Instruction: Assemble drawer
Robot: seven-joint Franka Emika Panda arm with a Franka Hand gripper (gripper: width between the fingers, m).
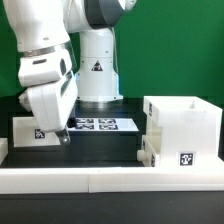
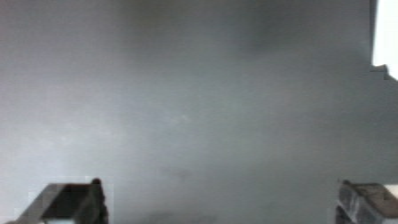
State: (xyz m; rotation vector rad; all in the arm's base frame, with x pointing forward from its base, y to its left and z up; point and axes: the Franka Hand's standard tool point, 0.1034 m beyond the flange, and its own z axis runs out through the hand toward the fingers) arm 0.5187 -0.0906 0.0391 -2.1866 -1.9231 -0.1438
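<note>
The gripper (image 1: 62, 139) is hovering beside a tray (image 1: 22, 126), jaws wide apart and empty. It is probably setting up a grasp, which is calling for alignment over the tray's wall.

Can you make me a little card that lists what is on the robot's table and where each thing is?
gripper: open, nothing between its fingers, low over the dark table
small tray: exterior view's left, just beside the gripper, tag facing the camera
tall box: exterior view's right, standing upright
second tray: probably the low white piece against the tall box; hard to tell
marker board: flat on the table in front of the robot's base
rail: long and white, along the near edge
</note>
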